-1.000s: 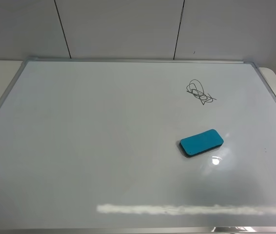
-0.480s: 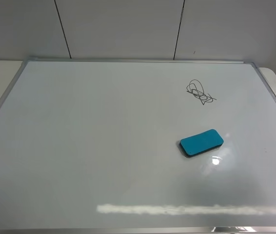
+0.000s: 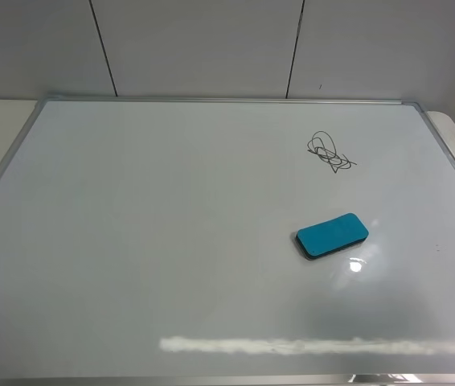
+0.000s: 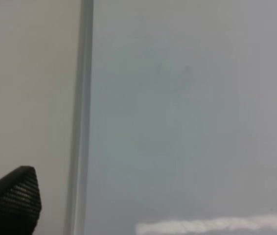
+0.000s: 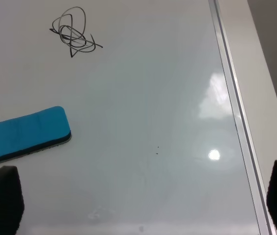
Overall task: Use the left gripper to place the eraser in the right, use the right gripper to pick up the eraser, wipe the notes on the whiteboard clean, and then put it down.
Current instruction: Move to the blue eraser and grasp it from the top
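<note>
the whiteboard [image 3: 171, 241] fills almost the whole high view and lies flat, with its thin silver frame [image 3: 211, 100] around it. no arm reaches into this view, so both arms stand back from the middle of the board.

the left gripper [image 4: 148, 205] shows only two dark fingertips at the far edges of its wrist view. they are spread wide apart and nothing is between them. under it are the board's frame and a beige table [image 4: 26, 88] beside it.

the right gripper [image 5: 141, 200] is also spread wide, with only bare board between its fingertips. it holds nothing.

the eraser [image 3: 332, 235] lies flat on the right half of the board, teal side up, free of both grippers. in the right wrist view it is near one fingertip but not touching it.

the notes [image 3: 329, 153] are a small black scribble, farther from the camera than the eraser and apart from it. they are complete, not wiped.

in my judgement the task is at an early stage. the eraser is already on the right side, so the first step looks done or not needed. the pick-up by the right gripper, the wiping and the putting down are all left.
</note>
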You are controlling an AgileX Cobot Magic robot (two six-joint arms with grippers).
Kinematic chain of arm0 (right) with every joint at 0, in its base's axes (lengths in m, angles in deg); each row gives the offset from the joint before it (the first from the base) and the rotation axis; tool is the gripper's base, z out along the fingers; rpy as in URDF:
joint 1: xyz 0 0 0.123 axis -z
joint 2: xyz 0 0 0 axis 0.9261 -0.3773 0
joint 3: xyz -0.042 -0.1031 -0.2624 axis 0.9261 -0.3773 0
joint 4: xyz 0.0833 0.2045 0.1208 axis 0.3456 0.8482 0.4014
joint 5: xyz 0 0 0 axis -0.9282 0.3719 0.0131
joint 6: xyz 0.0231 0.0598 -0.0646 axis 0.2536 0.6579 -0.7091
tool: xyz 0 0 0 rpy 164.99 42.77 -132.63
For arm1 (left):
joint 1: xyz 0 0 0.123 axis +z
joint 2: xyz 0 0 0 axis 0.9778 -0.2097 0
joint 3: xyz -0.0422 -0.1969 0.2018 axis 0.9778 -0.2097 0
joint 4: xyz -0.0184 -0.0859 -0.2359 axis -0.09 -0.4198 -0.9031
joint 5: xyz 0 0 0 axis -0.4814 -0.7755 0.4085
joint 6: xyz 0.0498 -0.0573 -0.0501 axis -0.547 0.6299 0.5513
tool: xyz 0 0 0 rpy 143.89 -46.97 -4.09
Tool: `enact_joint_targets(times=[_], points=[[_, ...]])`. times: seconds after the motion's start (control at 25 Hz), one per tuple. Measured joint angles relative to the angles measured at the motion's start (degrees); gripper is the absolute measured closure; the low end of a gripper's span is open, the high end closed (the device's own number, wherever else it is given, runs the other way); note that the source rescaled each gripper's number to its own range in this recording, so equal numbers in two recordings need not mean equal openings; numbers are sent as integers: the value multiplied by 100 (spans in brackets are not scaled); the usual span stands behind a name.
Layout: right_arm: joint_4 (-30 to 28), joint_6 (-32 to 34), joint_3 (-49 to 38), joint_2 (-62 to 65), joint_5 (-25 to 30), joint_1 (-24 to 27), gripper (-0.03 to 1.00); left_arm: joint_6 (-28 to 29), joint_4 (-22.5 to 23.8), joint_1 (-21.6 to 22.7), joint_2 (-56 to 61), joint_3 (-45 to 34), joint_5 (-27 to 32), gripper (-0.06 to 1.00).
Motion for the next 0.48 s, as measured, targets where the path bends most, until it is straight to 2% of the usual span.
enact_joint_targets(times=[0.48], points=[[0,0,0,0,0,0,-3,0,-30,9,0,0,0,-6]])
